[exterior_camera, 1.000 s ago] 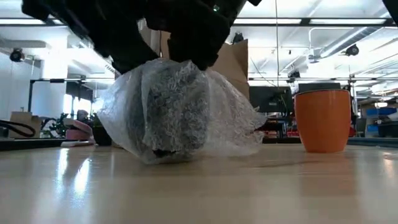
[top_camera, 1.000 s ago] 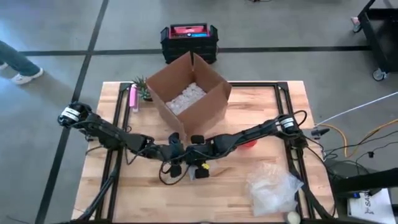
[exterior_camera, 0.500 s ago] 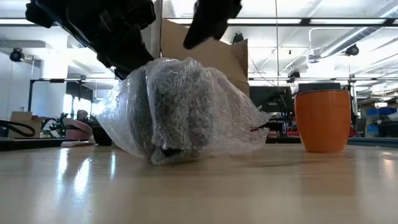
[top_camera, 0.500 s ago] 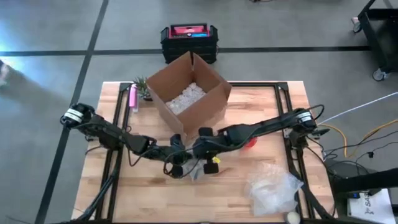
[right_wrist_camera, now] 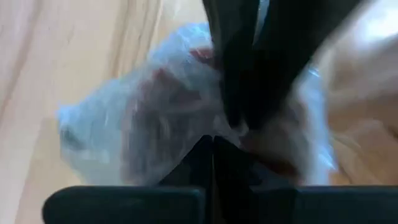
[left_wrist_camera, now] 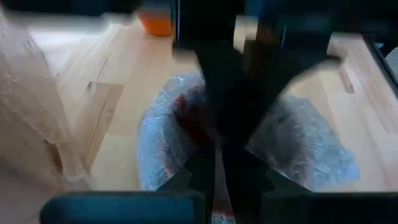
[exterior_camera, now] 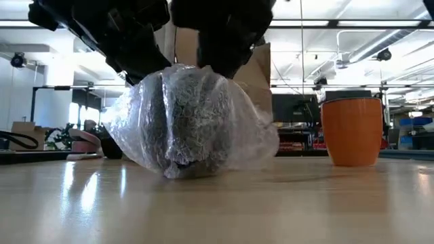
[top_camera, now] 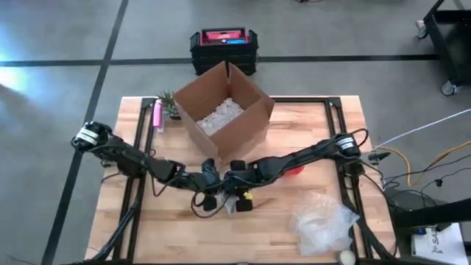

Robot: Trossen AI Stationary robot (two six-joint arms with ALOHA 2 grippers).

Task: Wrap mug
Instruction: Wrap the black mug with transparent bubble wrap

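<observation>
While both grippers crowd over the same spot, we place the right gripper [top_camera: 241, 197] directly above the wrapped mug [exterior_camera: 193, 122], and the left gripper [top_camera: 208, 193] just beside it on the bundle's left flank. In the low view both dark shapes press down onto the crown of the bundle, touching the film. We cannot tell from any view whether either pair of fingers is spread or pinching the wrap: in both wrist views the dark fingers blur across the middle of the bundle.

From there outward, the mug sits swaddled in bubble wrap [right_wrist_camera: 124, 106] on the table [top_camera: 324, 132] near its front middle, straight beneath the two grippers. In the left wrist view the bundle [left_wrist_camera: 298, 143] spreads to either side of the fingers, so we judge its long axis to run across the line between the arms. Neither arm is clearly nearer; the right seems more centred on top.

Farther off, an orange cup [exterior_camera: 351, 131] stands upright and apart from the bundle. Behind lies an open cardboard box [top_camera: 224, 110], and a spare heap of wrap [top_camera: 324, 224] rests near the front right corner.
</observation>
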